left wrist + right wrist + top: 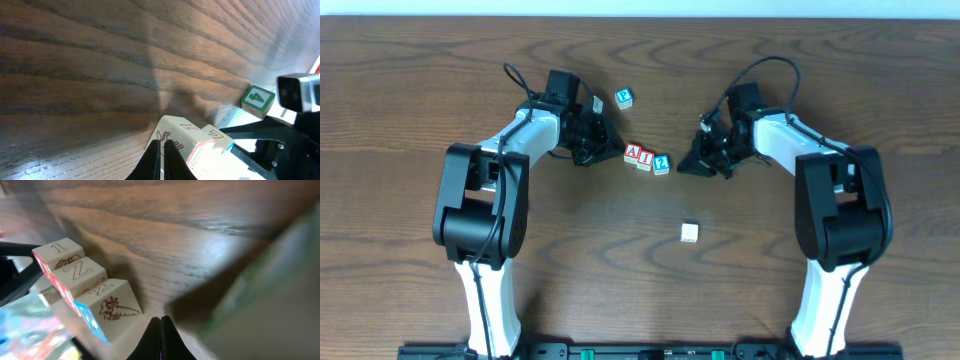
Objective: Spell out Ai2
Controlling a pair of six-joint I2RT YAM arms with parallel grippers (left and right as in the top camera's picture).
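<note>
Three small wooden cubes (647, 158), faced red A, red I and blue 2, touch in a row on the dark wooden table (620, 260) between the left gripper (610, 148) and the right gripper (688, 166), both tilted down with jaws closed on nothing.

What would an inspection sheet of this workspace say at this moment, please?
Surface: dark wood-grain table, no marks seen.
Job's things: red A block, red I block and blue 2 block side by side in a close row.
Clutter: spare blue block beyond the row; white block on the near side.
Hands: left hand shut, empty, at the A end; right hand shut, empty, at the 2 end.
Cables: black cable looping at the left arm, another at the right.
Surroundings: pale strip past the far edge.
</note>
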